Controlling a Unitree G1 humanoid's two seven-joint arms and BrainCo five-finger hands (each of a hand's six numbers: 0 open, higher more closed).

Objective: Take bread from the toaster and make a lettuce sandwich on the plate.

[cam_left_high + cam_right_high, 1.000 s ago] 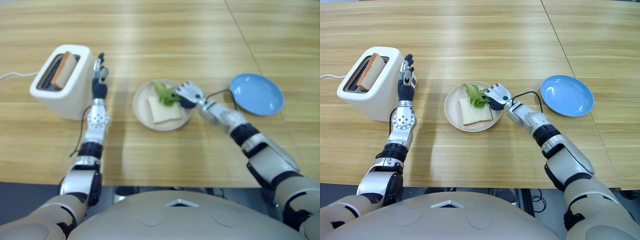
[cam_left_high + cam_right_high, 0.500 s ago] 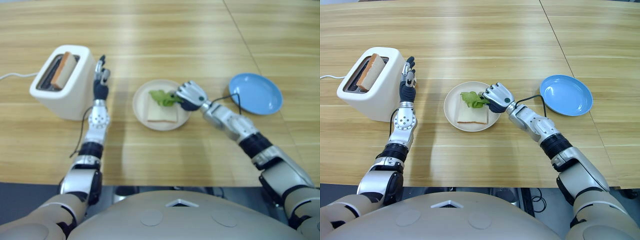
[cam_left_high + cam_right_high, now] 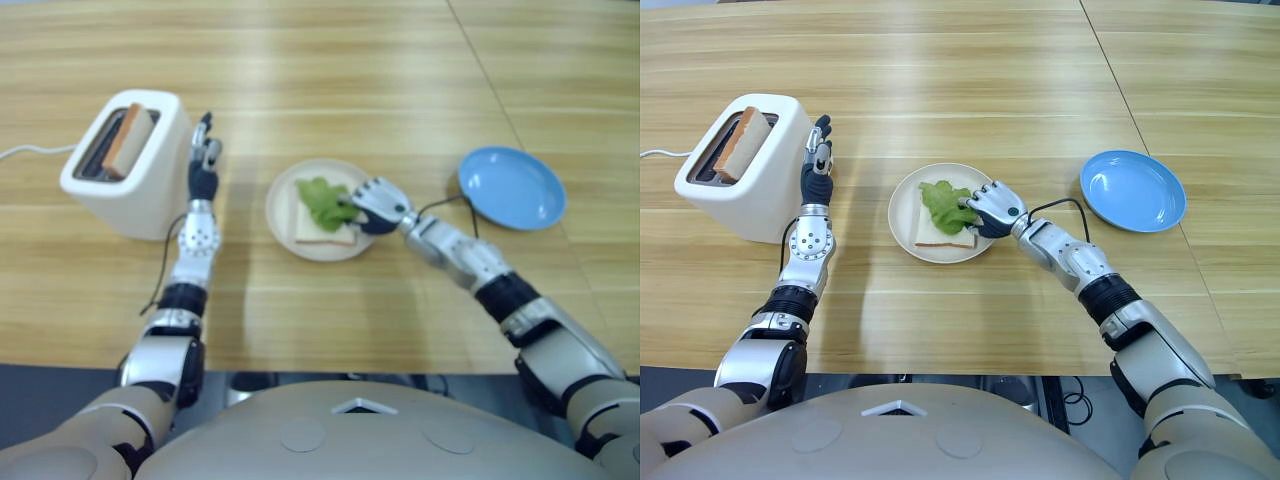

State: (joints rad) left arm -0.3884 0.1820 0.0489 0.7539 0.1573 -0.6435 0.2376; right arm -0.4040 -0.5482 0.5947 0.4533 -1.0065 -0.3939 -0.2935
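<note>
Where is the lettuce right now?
In the right eye view, the lettuce lies on the bread slice on the plate, centre table, its right edge being let go by the right hand.

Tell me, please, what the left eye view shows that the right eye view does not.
Left eye view: a wider strip of table left of the toaster. Right eye view: a wider strip of table right of the blue plate. Both: the right hand letting go of the lettuce over the bread slice on the plate, the left hand beside the toaster.
</note>
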